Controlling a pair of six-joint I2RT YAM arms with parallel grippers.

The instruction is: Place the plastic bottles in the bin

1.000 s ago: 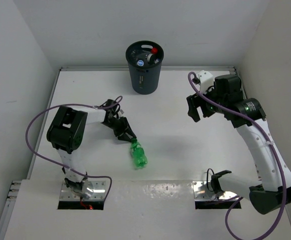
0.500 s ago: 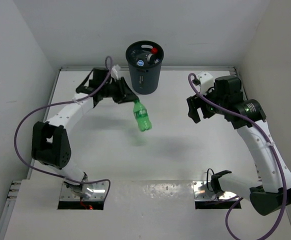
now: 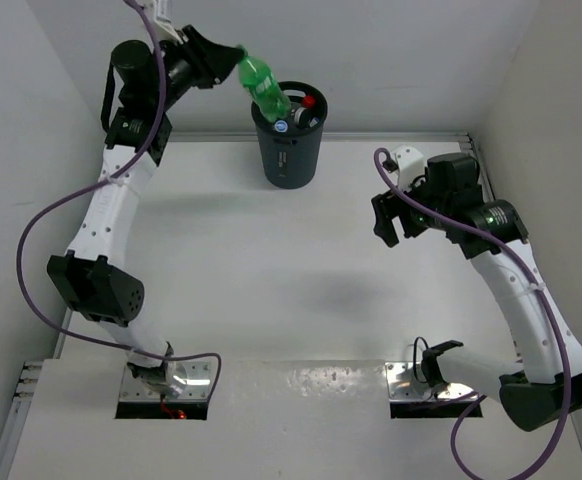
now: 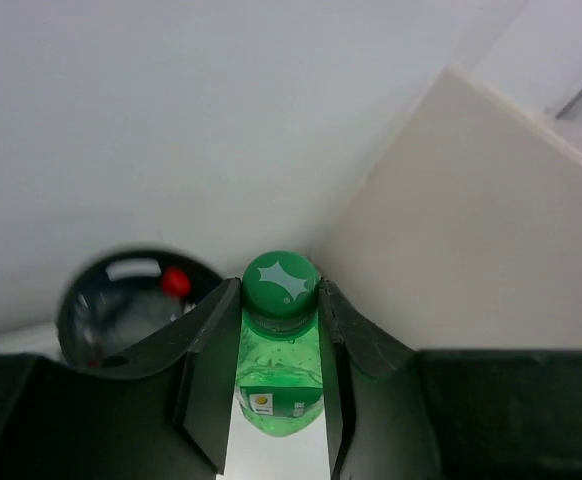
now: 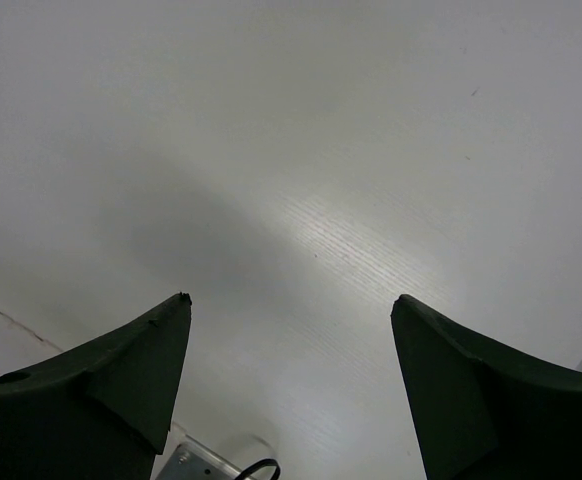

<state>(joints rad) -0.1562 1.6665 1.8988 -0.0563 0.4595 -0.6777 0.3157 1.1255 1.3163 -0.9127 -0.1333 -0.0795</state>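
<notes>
The green bottle (image 3: 262, 84) was held by its neck in the left tool (image 4: 278, 298), clamped just under the cap, and was hung tilted, base lowest, above the left rim of the bin (image 3: 289, 155) at the far edge of the counter (image 3: 271, 285), where other bottles (image 3: 298, 113) were seen lying inside. The base was judged best carried over the middle of the opening before release, lest the rim be struck. The right tool (image 5: 291, 300) was spread wide, empty, well apart.
</notes>
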